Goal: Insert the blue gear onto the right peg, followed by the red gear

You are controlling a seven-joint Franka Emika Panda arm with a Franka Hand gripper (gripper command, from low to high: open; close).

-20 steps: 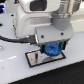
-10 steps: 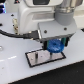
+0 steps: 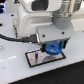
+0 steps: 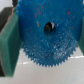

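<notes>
Fingers of the gripper are clamped on the bright blue round flat plastic gear, one green-padded finger pressed against the toothed rim on each side in the wrist view, where the gear fills most of the picture. Its round centre hole shows dark, with something pale just visible inside — whether that is a peg I cannot tell.

From the exterior view, the blue gear hangs low under the white arm, held roughly level and just above the pale rectangular dark-rimmed base plate. It sits over the plate's end toward the exterior view's right. Whether it touches the plate or rides on a pin cannot be made out at this blur; one thin grey metal peg stands on the left part of the plate, and any peg under the gear is hidden.

Base plate lies flat on the white surface. A black cable runs from the exterior view's left toward the wrist — it curves above the surface beside the plate.
</notes>
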